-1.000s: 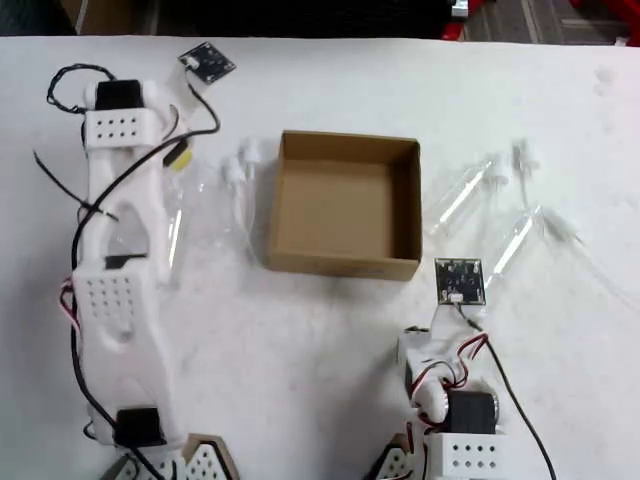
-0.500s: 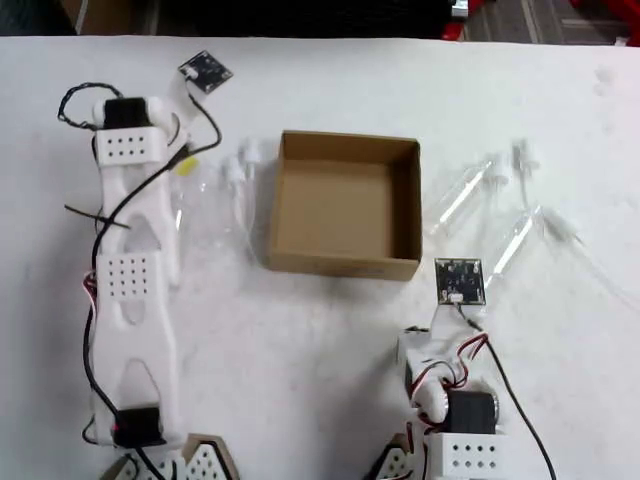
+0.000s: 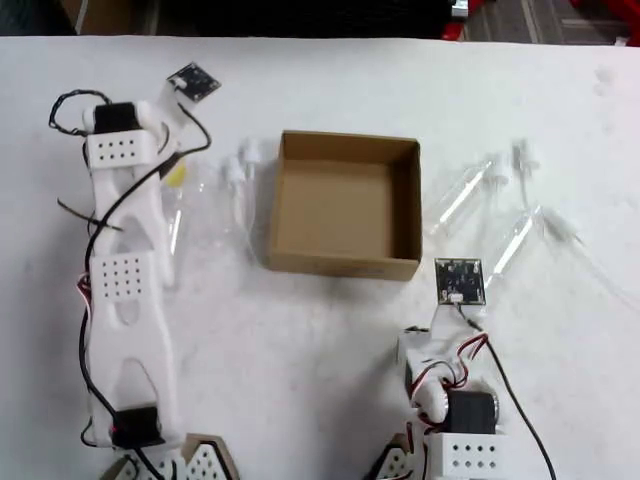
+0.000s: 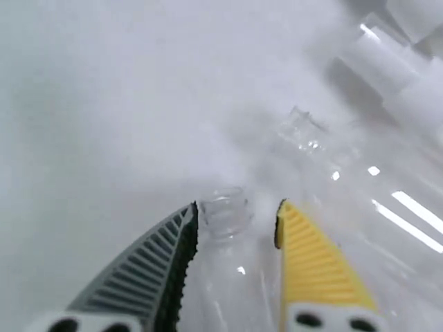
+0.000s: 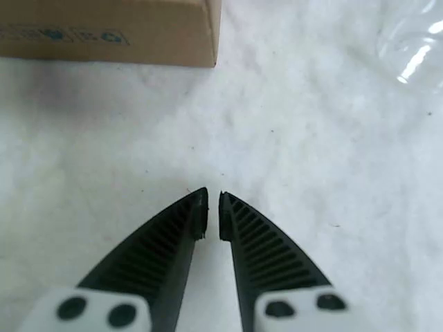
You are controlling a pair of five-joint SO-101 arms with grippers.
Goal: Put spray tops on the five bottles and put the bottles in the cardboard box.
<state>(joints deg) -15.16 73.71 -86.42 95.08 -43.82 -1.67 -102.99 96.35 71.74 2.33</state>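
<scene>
Brown cardboard box (image 3: 340,205) sits mid-tabletop, empty, nothing packed. Left end effector (image 4: 235,221) is spread around the uncapped neck of a clear plastic bottle (image 4: 223,207) near the left edge. White spray tops (image 3: 240,165) lie loose nearby. Right end effector (image 5: 213,207) is pressed almost together, empty.

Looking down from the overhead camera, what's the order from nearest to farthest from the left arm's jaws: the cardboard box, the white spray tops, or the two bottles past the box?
From the left gripper:
1. The spray tops, between the gripper and the box.
2. The cardboard box, mid-table.
3. The two bottles, right of the box.
</scene>
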